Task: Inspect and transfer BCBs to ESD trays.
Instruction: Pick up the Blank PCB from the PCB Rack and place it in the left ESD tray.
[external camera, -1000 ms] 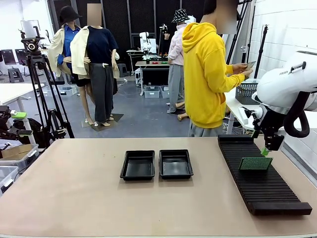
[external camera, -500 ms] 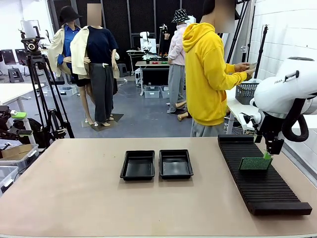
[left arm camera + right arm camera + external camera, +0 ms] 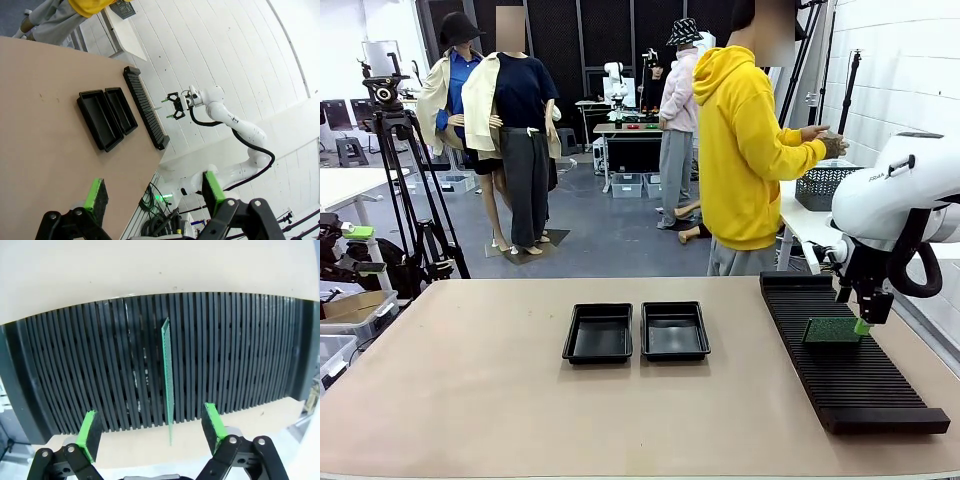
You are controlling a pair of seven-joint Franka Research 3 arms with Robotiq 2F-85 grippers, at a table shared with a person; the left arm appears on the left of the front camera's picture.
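The right gripper (image 3: 861, 318) has dropped to the BCB (image 3: 832, 330) standing in the slotted rack (image 3: 855, 385) (fingers apart, flanking its edge, nothing clamped), so a pick toward the ESD trays (image 3: 598, 332) looks near.

White arm (image 3: 890, 195), black right gripper (image 3: 151, 427), green pads (image 3: 89, 432)
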